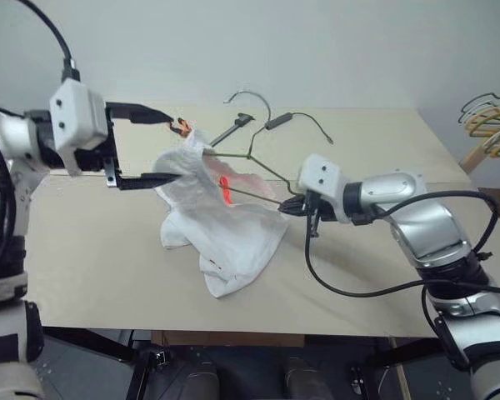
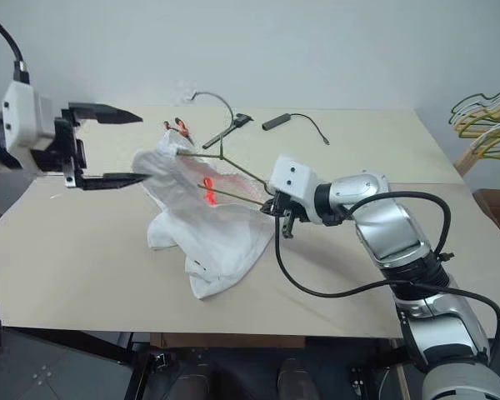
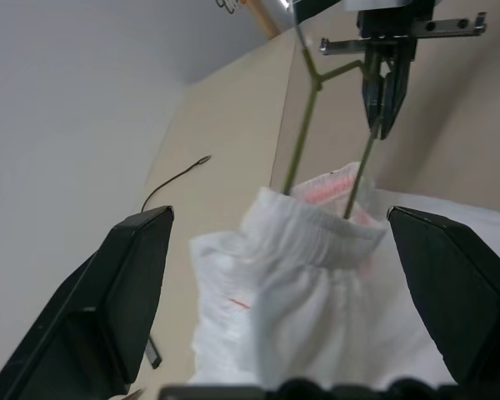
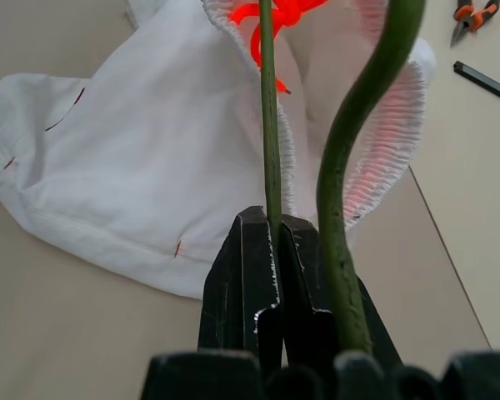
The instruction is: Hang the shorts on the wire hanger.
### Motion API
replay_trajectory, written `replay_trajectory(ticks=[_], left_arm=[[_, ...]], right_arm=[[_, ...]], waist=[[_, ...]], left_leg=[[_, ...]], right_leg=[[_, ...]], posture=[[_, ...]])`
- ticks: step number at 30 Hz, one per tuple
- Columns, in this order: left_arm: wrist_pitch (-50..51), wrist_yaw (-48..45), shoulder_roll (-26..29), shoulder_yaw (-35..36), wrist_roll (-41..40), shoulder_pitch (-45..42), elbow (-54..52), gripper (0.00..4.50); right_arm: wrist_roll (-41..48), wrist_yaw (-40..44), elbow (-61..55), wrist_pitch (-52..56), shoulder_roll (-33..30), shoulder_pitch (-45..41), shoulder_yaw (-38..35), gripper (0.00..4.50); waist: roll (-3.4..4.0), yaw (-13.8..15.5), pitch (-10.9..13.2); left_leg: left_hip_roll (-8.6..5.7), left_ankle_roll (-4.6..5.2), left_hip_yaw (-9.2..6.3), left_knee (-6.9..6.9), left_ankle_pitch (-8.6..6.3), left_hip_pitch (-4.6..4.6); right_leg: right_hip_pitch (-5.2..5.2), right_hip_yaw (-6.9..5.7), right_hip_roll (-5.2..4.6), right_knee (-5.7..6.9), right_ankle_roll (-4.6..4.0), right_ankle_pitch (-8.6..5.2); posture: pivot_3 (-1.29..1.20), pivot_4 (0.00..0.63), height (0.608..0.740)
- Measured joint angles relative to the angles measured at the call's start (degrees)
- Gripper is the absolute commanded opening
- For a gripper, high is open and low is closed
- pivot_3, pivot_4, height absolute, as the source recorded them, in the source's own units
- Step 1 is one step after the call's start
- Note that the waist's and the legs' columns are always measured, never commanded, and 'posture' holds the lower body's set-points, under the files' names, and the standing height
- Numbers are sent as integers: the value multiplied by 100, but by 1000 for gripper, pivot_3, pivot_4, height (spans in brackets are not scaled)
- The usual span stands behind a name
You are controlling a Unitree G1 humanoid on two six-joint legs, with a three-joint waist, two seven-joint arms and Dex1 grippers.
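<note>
The white shorts [image 1: 225, 233] hang in a heap, waistband raised off the table [image 1: 92, 250], their lower part resting on it. A red-orange mark [image 1: 224, 188] shows at the waist. The thin wire hanger [image 1: 271, 171] slants above the table, hook [image 1: 250, 96] at the far end, one corner pushed into the waist opening [image 4: 317, 50]. My right gripper [image 1: 293, 208] is shut on the hanger's thin wire [image 4: 269, 125], just right of the shorts. My left gripper [image 1: 173, 148] stands open at the left of the waistband [image 3: 317, 233], its lower finger [image 1: 150, 179] clear of the cloth.
Orange-handled pliers [image 1: 181, 127], a black tool [image 1: 233, 129] and a black cable with a plug [image 1: 279, 121] lie on the far part of the table. A bunch of yellowish and grey hangers [image 1: 492, 117] stands off the table's right edge.
</note>
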Motion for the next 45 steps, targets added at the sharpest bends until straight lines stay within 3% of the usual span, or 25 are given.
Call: replay_trajectory(ticks=[5,14,17,30,36,37,45], left_arm=[[-291,-642,70,-421,470,-724,1099,4478],[-1109,-1139,-499,-1480,1349,-800,2150,4478],[-1471,-935,-668,-1567,1692,-793,2339,3931],[-1542,-759,-858,-1505,1747,-464,2232,133],[-1284,-793,-836,-1412,1717,-214,1920,55],[-1234,-790,-813,-1380,1698,-148,1827,0],[-866,-596,-785,-1176,1537,169,1524,0]], right_arm=[[-9,4,-96,14,-73,36,50,0],[-27,9,-282,24,-97,37,178,0],[-16,7,-363,95,-99,41,178,0],[5,-9,-522,248,-174,104,179,0],[-272,-120,-570,-76,-240,173,289,0],[-342,-156,-572,-216,-241,220,294,576],[-579,-538,-324,-437,-405,404,-87,3085]], waist=[[-2,-48,-2],[-3,-75,-3],[-3,-77,-4],[-4,-197,-4],[-5,-190,-4],[-5,-189,-4],[-5,-187,-4]], left_leg=[[0,1,0,0,0,3],[0,1,-2,2,0,-10],[0,1,-5,2,1,-10],[0,1,-6,5,1,-10],[0,1,-7,5,1,-10],[0,1,-6,5,0,-10],[-1,1,-6,6,1,-8]], right_leg=[[1,-1,0,4,2,-1],[-12,0,0,4,1,-1],[-12,0,-1,6,1,-1],[-11,0,-1,9,2,-1],[-11,0,-2,9,2,-1],[-11,0,-2,9,2,-2],[-10,0,-2,12,2,-1]], posture=[[14,32,740],[-4,30,740],[-8,30,740],[0,40,740],[-2,42,740],[-4,43,740],[-7,49,740]])
